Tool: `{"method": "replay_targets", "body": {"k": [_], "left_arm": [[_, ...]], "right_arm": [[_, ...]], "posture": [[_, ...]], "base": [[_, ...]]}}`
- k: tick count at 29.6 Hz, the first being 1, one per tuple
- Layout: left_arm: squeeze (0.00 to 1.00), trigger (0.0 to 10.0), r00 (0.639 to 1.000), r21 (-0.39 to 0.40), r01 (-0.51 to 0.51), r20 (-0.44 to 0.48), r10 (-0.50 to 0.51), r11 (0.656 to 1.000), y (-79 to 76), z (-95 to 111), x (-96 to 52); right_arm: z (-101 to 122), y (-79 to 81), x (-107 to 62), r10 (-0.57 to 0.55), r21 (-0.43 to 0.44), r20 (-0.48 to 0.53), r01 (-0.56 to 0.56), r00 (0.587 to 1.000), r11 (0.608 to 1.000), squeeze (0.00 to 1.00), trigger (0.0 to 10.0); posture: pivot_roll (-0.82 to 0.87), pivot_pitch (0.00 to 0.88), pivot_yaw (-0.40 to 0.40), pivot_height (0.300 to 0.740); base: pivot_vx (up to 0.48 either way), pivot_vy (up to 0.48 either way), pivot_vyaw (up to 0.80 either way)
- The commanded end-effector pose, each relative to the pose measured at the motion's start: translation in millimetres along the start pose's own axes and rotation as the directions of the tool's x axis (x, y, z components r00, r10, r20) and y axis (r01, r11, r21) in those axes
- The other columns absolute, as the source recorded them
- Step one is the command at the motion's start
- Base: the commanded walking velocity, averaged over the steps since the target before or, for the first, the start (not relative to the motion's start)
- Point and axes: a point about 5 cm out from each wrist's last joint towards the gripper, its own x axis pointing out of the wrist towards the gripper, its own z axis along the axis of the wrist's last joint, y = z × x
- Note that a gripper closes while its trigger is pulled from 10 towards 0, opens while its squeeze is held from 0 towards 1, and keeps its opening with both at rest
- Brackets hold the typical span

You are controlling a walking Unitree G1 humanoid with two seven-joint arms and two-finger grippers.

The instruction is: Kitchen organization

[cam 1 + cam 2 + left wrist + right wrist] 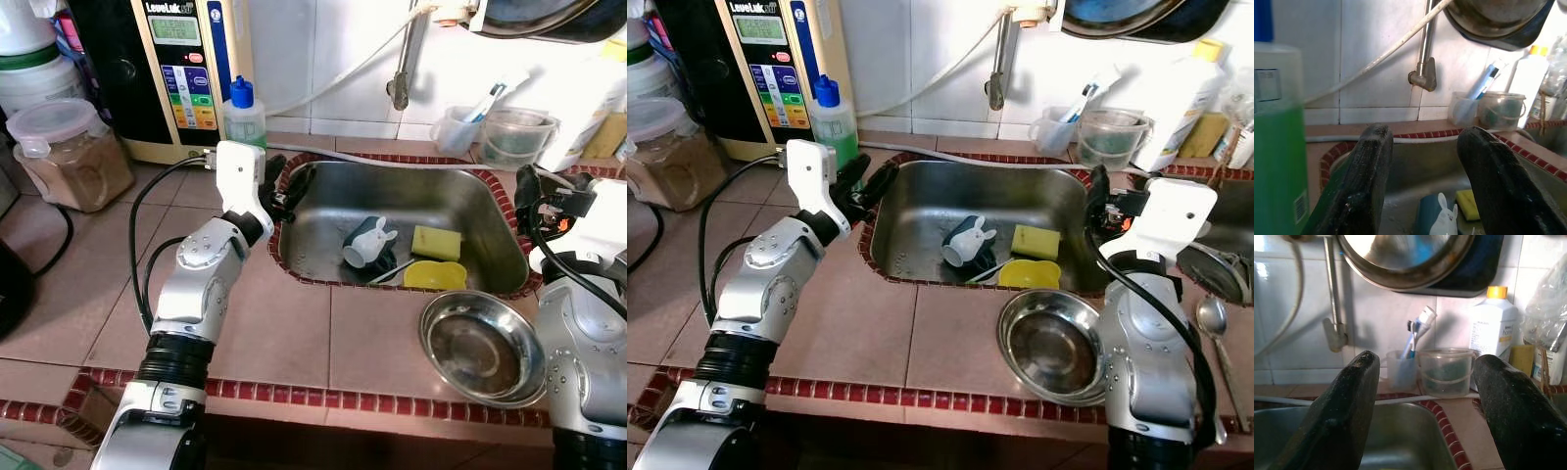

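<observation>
Hovering at the sink's (304,269) left rim, my left gripper (1422,188) spreads its fingers empty; my right gripper (1425,431) gapes likewise at the right rim. Inside lie a blue-white rabbit-eared cup (366,242) on its side, a yellow sponge (436,242) and a yellow dish (435,275).

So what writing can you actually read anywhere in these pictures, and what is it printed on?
"LeveLuk": top of the tall cream and black water machine at the wall.
Its small green display and coloured buttons: too small to read.
White plastic bottle with yellow cap: blue label word, blurred.
Green-liquid bottle's white label: blurred.
</observation>
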Motion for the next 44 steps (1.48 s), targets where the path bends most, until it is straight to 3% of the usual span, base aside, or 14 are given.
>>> {"method": "replay_targets", "body": {"k": [1,20,27,44], "left_arm": [[0.00,10.0,1.000,0.005,0.024,0.011,-0.024,1.000,-4.1,4.3,1.4],[0.00,10.0,0.999,0.001,0.033,0.009,-0.033,0.999,-6.1,5.1,3.6],[0.00,10.0,0.999,-0.025,0.036,0.012,-0.036,0.999,-6.3,5.5,3.8],[0.00,10.0,0.998,0.012,0.064,-0.014,-0.064,0.998,-8.6,0.1,0.9]], "right_arm": [[-0.5,-4.2,-0.5,-0.017,-0.004,-0.001,0.017,1.000,1.000,0.00,10.0],[-0.3,-7.3,-0.7,-0.027,-0.009,0.000,0.027,1.000,1.000,0.00,10.0],[-0.3,-7.1,-0.1,-0.027,-0.008,0.001,0.027,1.000,1.000,0.00,10.0],[-5.0,-4.9,-1.9,-0.012,-0.007,-0.018,0.012,1.000,1.000,0.00,10.0]], "posture": [[-0.21,0.031,0.047,0.703],[-0.21,0.039,0.052,0.703],[-0.21,0.040,0.053,0.703],[-0.21,0.030,0.051,0.703]], "base": [[0.000,-0.431,0.00],[0.000,-0.410,0.00],[0.000,0.000,0.00],[0.000,0.000,0.00]]}}
